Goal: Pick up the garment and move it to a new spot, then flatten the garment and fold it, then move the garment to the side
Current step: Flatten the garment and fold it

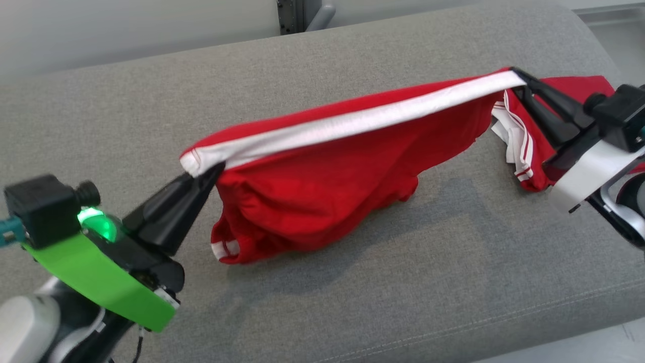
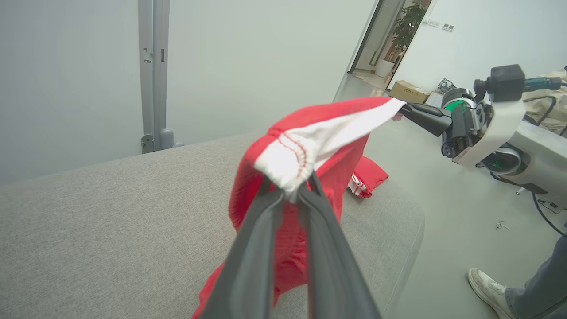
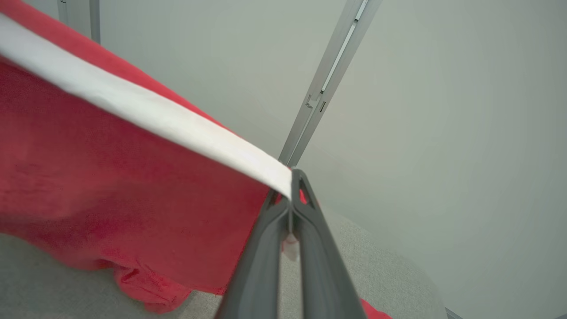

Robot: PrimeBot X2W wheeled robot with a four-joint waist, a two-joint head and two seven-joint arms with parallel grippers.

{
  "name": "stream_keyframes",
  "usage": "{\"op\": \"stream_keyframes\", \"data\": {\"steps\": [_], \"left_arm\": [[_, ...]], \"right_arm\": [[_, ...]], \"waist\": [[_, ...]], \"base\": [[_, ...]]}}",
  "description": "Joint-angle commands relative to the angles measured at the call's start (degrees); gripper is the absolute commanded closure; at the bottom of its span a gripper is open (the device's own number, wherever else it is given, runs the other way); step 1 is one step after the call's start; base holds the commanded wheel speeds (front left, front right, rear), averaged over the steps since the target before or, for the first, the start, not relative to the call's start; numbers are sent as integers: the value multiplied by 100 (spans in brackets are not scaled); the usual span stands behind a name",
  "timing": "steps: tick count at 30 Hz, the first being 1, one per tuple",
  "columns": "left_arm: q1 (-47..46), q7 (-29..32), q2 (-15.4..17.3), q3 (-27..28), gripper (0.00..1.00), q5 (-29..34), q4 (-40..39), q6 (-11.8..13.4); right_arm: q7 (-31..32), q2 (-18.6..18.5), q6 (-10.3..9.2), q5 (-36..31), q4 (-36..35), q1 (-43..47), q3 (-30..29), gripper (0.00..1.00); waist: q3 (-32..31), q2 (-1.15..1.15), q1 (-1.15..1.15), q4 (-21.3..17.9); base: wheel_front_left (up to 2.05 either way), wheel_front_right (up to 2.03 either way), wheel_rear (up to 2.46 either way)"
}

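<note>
The red shorts [image 1: 327, 191] hang between the two arms above the grey padded surface [image 1: 352, 312]. Each arm holds one end of the white waistband [image 1: 352, 121]. The left gripper [image 1: 214, 170] pinches the gathered left end; in the left wrist view its fingers [image 2: 252, 248] are closed narrow around a bunch of white elastic. The right gripper [image 1: 514, 74] grips the other end, and in the right wrist view its fingers [image 3: 261, 257] are pressed almost fully together on the thin edge of the band.

The band runs as a nearly straight line from the lower left to the upper right of the head view, so I judge that the arms pull apart on purpose. A taut waistband lets the cloth open under its own weight. The right end is farther back than the left, and the fabric collects toward the left. There the lowest folds and a striped hem [image 1: 225, 249] seem to touch the surface. A separate folded red garment lies on the surface behind the right gripper.

This grip on two corners fits the carrying step: from here the garment can be moved and laid down flat. The flattening and folding are not yet done.

A person's shoe [image 2: 487, 285] stands on the floor beside the surface.
</note>
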Motion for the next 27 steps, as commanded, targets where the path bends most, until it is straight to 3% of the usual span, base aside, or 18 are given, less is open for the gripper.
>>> {"op": "stream_keyframes", "data": {"steps": [1, 4, 7, 12, 15, 19, 23, 25, 27], "left_arm": [[-222, 113, 92, 100, 100, -146, -95, 50], [-841, 617, 358, 264, 100, -170, -181, 101], [-1738, 1122, 401, 336, 100, -227, 87, 111], [-3510, 1754, 79, 238, 100, -52, 1202, 40], [-4598, 1794, -205, 169, 100, 299, 2141, -19], [-5921, 1215, -631, 172, 100, 983, 3520, -35], [-6937, -53, -859, 127, 100, 1954, 4655, 8], [-7227, -922, -1043, 79, 100, 2290, 5441, -69], [-7168, -1429, -1120, -69, 100, 2491, 5873, -201]], "right_arm": [[79, -25, -14, 55, -139, 8, -103, 100], [390, -141, -14, 97, -518, -288, -250, 100], [650, -223, -14, 191, -682, -817, -139, 100], [856, -182, -14, 206, -276, -2252, 104, 100], [760, 140, -14, 157, 325, -3248, 163, 100], [324, 717, -20, -358, 1385, -4551, 197, 100], [-494, 1497, -21, -1166, 2493, -5473, -193, 100], [-1035, 2017, -21, -1748, 3207, -5715, -449, 100], [-1250, 2307, -21, -2002, 3525, -5545, -566, 100]], "waist": [[209, 50, 0, -83], [581, 50, 0, -145], [1086, 50, 0, -135], [1985, 50, 0, -55], [2429, 50, 0, -24], [2798, 50, 0, -53], [3114, 50, 0, -153], [3270, 50, 0, -217], [3314, 50, 0, -211]], "base": [[0, 0, 0], [0, 0, 0], [0, 0, 0], [0, 0, 0], [0, 0, 0], [0, 0, 0], [0, 0, 0], [0, 0, 0], [0, 0, 0]]}}
